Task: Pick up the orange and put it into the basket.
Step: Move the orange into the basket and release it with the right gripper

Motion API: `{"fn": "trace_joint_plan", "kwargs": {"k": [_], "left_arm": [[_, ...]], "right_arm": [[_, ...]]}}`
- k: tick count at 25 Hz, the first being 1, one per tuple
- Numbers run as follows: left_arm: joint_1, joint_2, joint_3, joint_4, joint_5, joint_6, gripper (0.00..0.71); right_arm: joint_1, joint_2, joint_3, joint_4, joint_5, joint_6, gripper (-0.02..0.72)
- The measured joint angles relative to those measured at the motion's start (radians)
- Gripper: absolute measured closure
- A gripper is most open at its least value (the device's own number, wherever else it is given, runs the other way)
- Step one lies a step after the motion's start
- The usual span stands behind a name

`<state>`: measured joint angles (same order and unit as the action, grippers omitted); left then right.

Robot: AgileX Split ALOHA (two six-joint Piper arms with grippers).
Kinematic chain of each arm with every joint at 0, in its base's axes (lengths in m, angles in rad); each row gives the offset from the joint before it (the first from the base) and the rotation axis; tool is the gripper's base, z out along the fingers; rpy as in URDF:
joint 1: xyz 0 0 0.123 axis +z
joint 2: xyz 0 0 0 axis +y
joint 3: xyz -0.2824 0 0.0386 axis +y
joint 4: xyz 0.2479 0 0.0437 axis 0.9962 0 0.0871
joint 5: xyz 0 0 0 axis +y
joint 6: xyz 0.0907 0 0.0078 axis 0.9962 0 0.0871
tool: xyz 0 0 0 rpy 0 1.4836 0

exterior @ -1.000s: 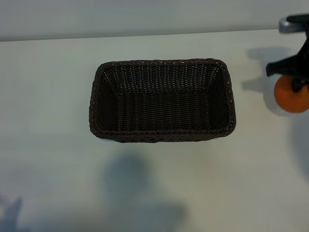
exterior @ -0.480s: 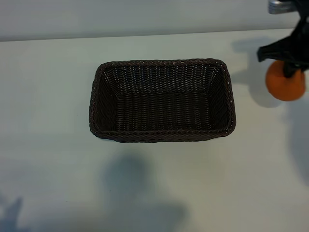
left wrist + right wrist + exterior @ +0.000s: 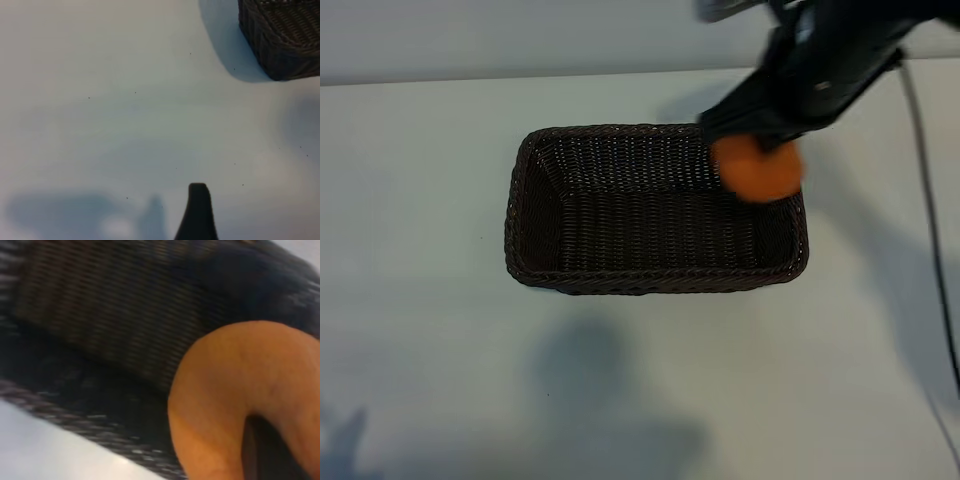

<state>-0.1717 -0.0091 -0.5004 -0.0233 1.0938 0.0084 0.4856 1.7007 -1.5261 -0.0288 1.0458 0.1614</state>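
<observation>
Over the basket's (image 3: 655, 208) far right corner, I am holding the orange (image 3: 756, 167) clamped in my right claw (image 3: 752, 140), high enough to clear the rim before release. My left claw (image 3: 198, 212) is idling open above the table (image 3: 420, 350), clear of the drop.

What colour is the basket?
Dark brown woven wicker basket; the exterior view shows it best.

Orange (image 3: 235, 390): fills near corner, dimpled skin. Basket (image 3: 100, 325): dark woven wicker behind it. Surface (image 3: 45, 450): pale strip beside basket rim.
</observation>
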Motion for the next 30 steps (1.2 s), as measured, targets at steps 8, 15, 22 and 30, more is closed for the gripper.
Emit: {"fn": "trace_joint_plan", "kwargs": {"k": [8,15,22,30], "left_arm": [[0.0,0.0,0.0,0.0,0.0,0.0,0.118],[0.0,0.0,0.0,0.0,0.0,0.0,0.118],[0.0,0.0,0.0,0.0,0.0,0.0,0.118],[0.0,0.0,0.0,0.0,0.0,0.0,0.118]], "right_arm": [[0.044,0.087,-0.018,-0.001,-0.063,0.005,0.612],[0.044,0.219,-0.018,-0.001,-0.141,0.004,0.612],[0.044,0.34,-0.018,-0.003,-0.15,0.004,0.612],[0.044,0.352,-0.018,-0.003,-0.15,-0.011,0.612]]}}
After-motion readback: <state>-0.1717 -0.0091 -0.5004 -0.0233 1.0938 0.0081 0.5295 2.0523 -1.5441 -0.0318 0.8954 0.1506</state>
